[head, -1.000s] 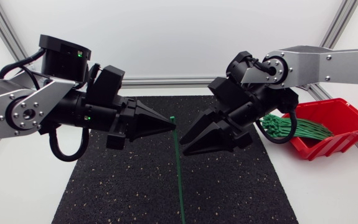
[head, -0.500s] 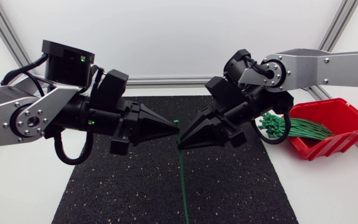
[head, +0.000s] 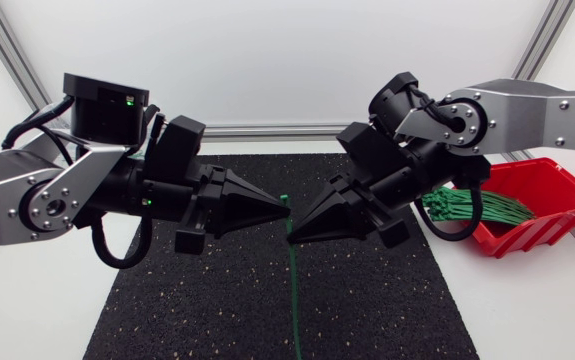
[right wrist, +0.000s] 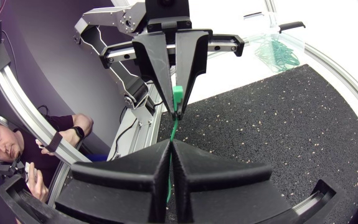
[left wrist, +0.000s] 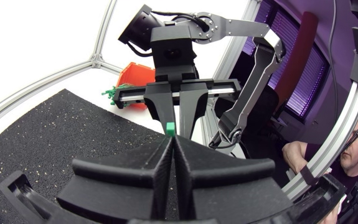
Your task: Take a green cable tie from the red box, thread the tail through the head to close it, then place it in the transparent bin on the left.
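Tightly, right gripper [head: 289, 238] pinches slim tie [head: 294, 300].

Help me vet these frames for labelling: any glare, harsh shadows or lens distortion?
Head view: even, soft light, no harsh shadows; the white table is bright, yet the green cable tie stands out on the black mat. Left wrist view: fisheye bows the mat's edge. Right wrist view: same bowing, bright table beside the left gripper.
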You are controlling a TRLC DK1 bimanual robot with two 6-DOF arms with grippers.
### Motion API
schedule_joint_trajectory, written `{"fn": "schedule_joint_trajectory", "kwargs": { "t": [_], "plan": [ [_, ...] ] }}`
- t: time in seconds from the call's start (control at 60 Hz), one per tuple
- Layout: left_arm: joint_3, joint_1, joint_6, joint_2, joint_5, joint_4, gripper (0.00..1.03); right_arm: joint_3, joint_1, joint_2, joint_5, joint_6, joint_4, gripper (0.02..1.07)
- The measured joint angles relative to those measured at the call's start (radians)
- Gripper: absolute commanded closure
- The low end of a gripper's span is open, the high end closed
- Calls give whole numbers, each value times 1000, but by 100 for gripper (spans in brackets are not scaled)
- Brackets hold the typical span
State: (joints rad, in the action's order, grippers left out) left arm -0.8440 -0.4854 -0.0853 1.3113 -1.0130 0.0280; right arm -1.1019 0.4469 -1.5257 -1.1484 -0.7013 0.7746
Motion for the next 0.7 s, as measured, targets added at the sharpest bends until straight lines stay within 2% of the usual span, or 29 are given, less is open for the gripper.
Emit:
{"fn": "schedule_joint_trajectory", "kwargs": {
  "t": [0.083,0.2,0.267,0.383,0.5,0.6,0.7],
  "plan": [
    [24,0,25,-10,0,50,97,21,3,15,0,34,-45,101],
    [38,0,43,-27,0,64,97,27,5,21,0,61,-54,101],
    [41,0,53,-30,1,78,90,29,6,27,-1,74,-61,101],
    [53,0,68,-32,0,107,55,39,11,45,-8,101,-63,101],
    [81,0,110,-39,1,204,37,51,9,58,-37,138,-80,101],
    [115,0,164,-49,1,295,36,60,4,61,-56,156,-95,101],
    [129,0,198,-59,1,320,36,70,-12,67,-64,181,-125,101]
  ]
}}
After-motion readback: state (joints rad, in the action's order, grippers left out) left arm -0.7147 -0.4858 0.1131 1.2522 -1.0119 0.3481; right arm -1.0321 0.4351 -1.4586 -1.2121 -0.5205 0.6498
